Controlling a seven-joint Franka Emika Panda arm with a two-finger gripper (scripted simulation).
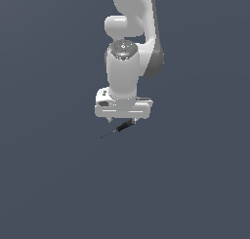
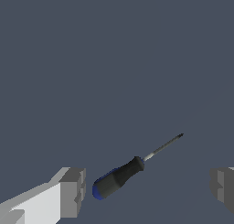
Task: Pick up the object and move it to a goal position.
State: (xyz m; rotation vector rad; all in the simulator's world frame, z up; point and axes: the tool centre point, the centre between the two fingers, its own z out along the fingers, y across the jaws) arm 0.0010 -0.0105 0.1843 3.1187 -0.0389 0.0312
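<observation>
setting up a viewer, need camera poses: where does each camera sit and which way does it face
Exterior view: off the arm, in front of it, looking at the arm, gripper and screwdriver on a plain grey surface.
Wrist view: on the wrist, looking down past the open fingers at the screwdriver lying between them.
Shared: the screwdriver, the gripper and the grey surface.

No readable text or markings.
</observation>
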